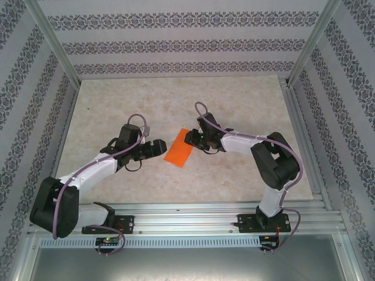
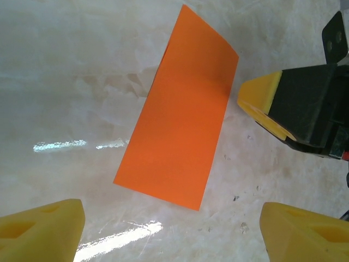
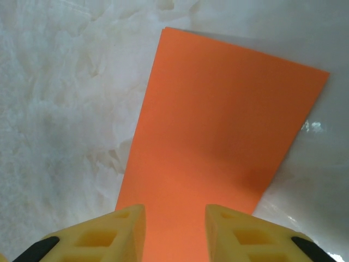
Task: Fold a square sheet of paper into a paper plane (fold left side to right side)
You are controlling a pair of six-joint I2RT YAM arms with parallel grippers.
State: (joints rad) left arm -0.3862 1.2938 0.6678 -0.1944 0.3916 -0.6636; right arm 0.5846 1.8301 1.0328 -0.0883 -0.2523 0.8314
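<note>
The square sheet of paper (image 1: 179, 154) is lying folded on the counter (image 1: 234, 105) ahead of the wide-spread left gripper (image 1: 158, 146) and beneath the narrowly parted right gripper (image 3: 175, 218), which, I reckon, should be pressing it down evenly.

Floral-striped walls (image 1: 176, 44) surround a pale, glossy marbled tabletop (image 1: 117, 105).

- A robot test cell — a lab setup.
- Two robot arms (image 1: 94, 170) bolted to an aluminium rail (image 1: 193, 212) along the frame's bottom edge.
- Patterned panel walls (image 1: 176, 44) box in a marble-look table (image 1: 176, 99).
</note>
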